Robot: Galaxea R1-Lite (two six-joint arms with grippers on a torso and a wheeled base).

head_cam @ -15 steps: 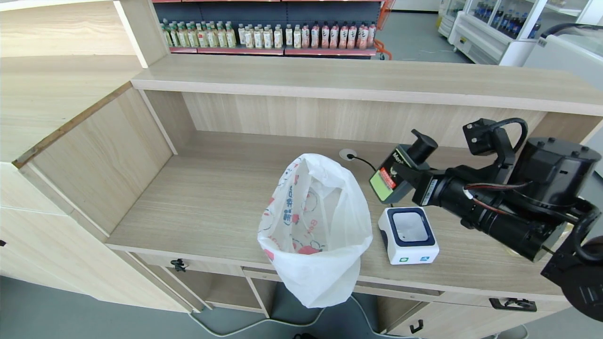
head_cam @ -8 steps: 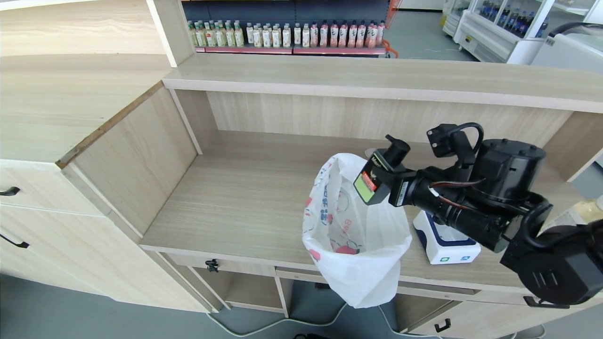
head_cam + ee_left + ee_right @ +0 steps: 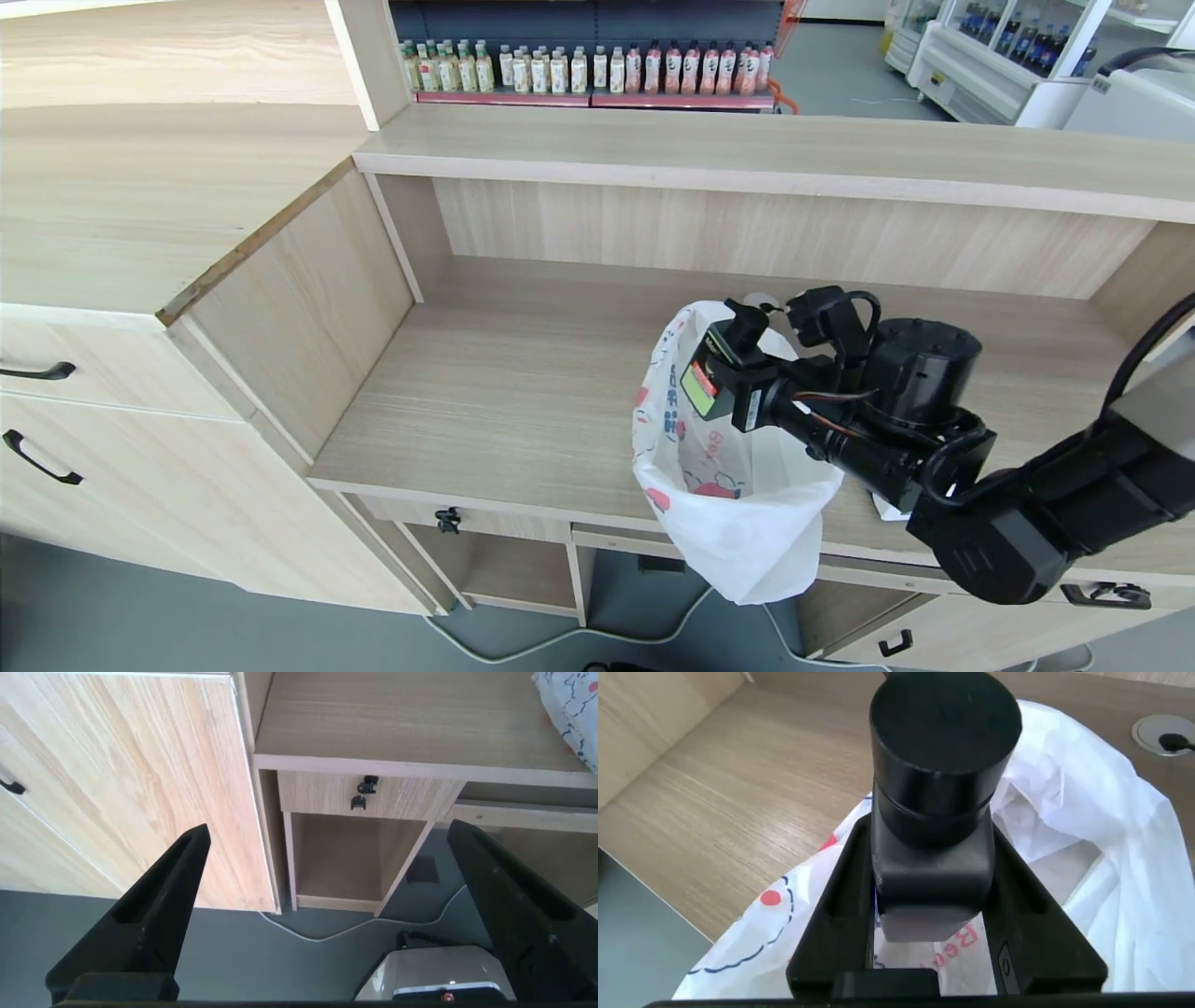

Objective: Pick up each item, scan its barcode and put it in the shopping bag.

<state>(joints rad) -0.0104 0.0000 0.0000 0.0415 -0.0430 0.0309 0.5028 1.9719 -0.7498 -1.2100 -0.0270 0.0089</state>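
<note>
Two right fingers [image 3: 1036, 924] pinch the black-capped bottle [image 3: 711, 378] over the shopping bag's [image 3: 747, 537] open mouth; left fingers [image 3: 149, 915] spread wide

Shop interior, checkout side: wooden surface [image 3: 523, 401] carrying a shopping bag [image 3: 747, 541]; behind it, a shelf [image 3: 597, 98] lined with bottled drinks [image 3: 597, 67]; glass-fronted chillers [image 3: 971, 65] at the far right.
</note>
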